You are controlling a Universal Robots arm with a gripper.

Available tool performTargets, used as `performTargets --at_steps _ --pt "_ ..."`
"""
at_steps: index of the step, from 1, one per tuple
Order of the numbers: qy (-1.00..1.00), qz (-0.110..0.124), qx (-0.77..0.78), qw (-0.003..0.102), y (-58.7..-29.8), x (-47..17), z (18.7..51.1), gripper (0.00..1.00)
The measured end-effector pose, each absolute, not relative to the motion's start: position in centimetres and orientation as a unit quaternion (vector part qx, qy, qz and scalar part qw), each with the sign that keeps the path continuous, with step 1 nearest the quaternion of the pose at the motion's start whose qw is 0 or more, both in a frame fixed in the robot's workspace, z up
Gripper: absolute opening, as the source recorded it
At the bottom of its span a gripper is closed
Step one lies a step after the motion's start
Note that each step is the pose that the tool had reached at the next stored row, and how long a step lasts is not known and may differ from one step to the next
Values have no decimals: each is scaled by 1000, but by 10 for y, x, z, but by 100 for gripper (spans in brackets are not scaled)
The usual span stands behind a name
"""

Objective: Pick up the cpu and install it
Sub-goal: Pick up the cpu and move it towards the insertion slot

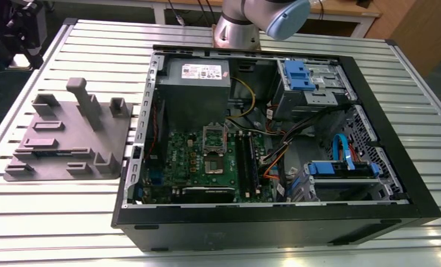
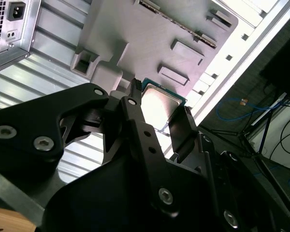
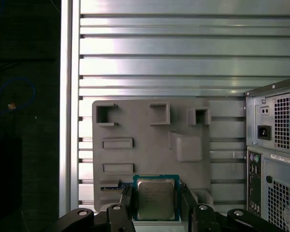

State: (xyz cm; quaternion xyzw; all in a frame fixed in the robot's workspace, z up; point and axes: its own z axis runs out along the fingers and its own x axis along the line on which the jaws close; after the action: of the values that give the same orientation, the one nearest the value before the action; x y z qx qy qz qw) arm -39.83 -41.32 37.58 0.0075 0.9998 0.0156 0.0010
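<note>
Risk, as I judge it: the cpu [image 3: 156,199] is pinched only by its thin edges, so a slip or tilt could drop it or seat it crooked. The gripper [image 3: 156,192] sits narrow, its fingers [image 2: 137,121] clamping opposite sides of the chip. Behind it lies the grey fixture tray [image 3: 145,125], then the slatted table [image 3: 159,48] and the computer case [image 3: 275,145].

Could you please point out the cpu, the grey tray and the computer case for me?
cpu [image 3: 156,197], first wrist view, metal top.
grey tray [image 1: 72,136], exterior view, bare flat face.
computer case [image 1: 280,222], exterior view, near black wall.
</note>
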Motion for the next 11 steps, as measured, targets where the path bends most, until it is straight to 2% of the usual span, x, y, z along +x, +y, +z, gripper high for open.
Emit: performTargets --at_steps 11 --pt "1000 16 8 1 -413 -392 376 47"
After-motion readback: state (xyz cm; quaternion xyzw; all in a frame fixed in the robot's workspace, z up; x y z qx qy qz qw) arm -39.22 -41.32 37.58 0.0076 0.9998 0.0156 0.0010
